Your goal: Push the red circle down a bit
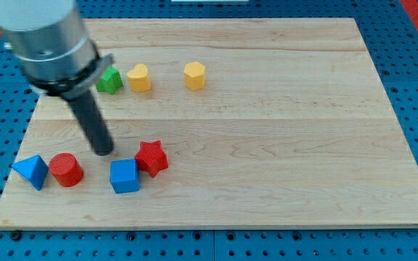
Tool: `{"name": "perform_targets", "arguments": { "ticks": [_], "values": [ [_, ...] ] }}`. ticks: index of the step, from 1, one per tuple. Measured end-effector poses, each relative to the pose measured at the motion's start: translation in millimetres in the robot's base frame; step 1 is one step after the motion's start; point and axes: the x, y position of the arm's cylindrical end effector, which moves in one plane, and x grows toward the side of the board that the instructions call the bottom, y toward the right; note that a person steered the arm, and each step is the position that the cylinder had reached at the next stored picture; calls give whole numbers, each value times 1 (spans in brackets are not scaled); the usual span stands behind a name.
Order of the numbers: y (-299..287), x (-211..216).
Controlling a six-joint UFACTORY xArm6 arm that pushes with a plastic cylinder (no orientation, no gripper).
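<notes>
The red circle (66, 170), a short ribbed cylinder, sits near the bottom-left corner of the pale wooden board (281, 145), between a blue triangle (31, 171) and a blue cube (125, 176), with a red star (152, 157) touching the cube. My tip (104, 151), a plain rod with no pincer to open or close, rests just above and to the right of the circle. Near the top-left edge stand a green block (109, 80), a yellow heart (138, 77) and a yellow hexagon (194, 75); blue pegboard (412, 65) surrounds the board.
</notes>
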Motion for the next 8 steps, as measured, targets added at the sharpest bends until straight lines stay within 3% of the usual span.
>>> {"name": "perform_targets", "arguments": {
  "ticks": [2,4,6,7,8],
  "values": [
    [82,18],
    [104,1],
    [28,-36],
    [-41,-24],
    [-73,-8]
  ]
}}
